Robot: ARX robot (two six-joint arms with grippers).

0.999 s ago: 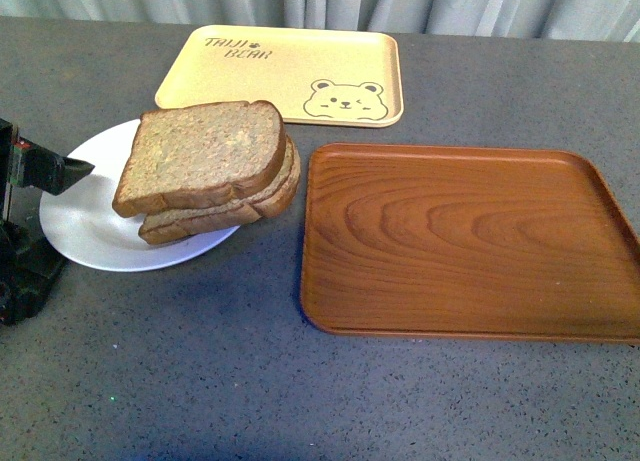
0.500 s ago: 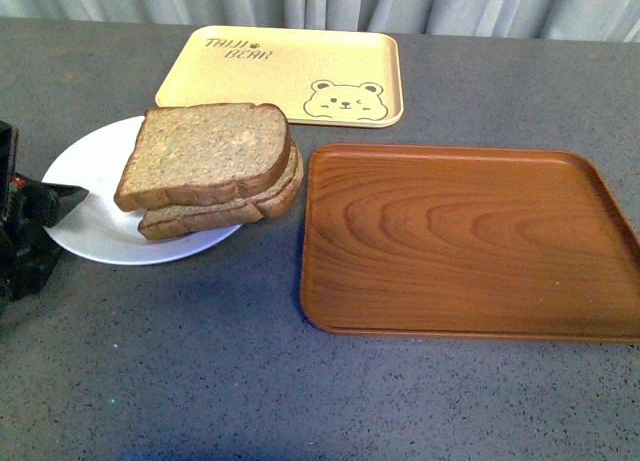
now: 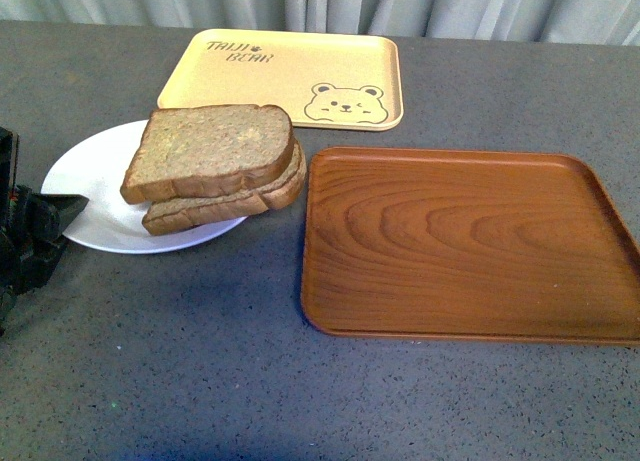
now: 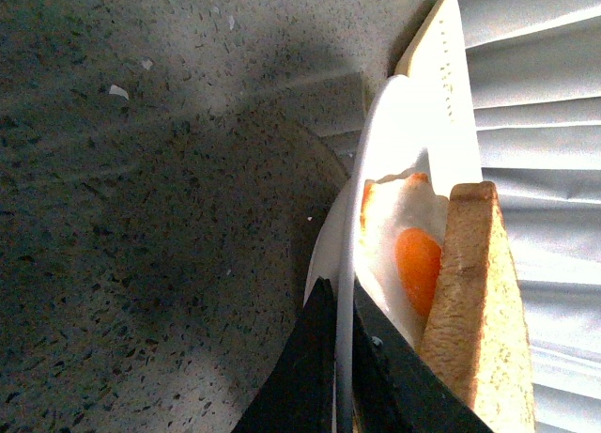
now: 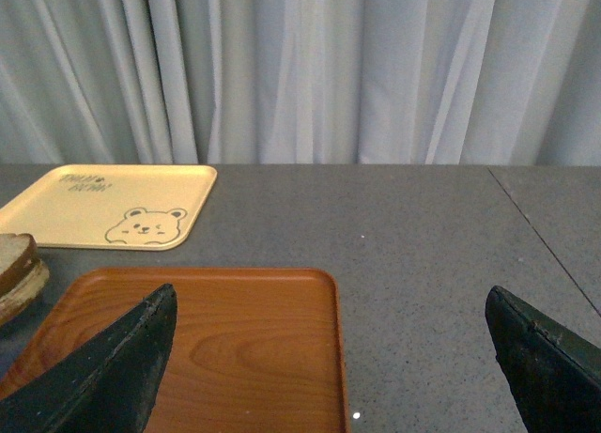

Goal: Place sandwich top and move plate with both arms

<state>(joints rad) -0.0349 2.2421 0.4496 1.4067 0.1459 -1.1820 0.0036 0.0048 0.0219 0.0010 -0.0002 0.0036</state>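
The white plate sits at the left of the grey table. It carries a sandwich whose top is a speckled brown bread slice lying on a lower slice. My left gripper is shut on the plate's left rim. In the left wrist view its black jaws pinch the white rim, with a fried egg and the bread's edge just beyond. My right gripper is open wide and empty, above the brown tray; it does not show in the front view.
A brown wood-grain tray lies right of the plate, close to the sandwich; it also shows in the right wrist view. A pale yellow bear-print tray lies behind the plate. Grey curtains hang at the back.
The plate's left rim has come up a little off the table. My left gripper has closed on it. The sandwich shifted slightly right.
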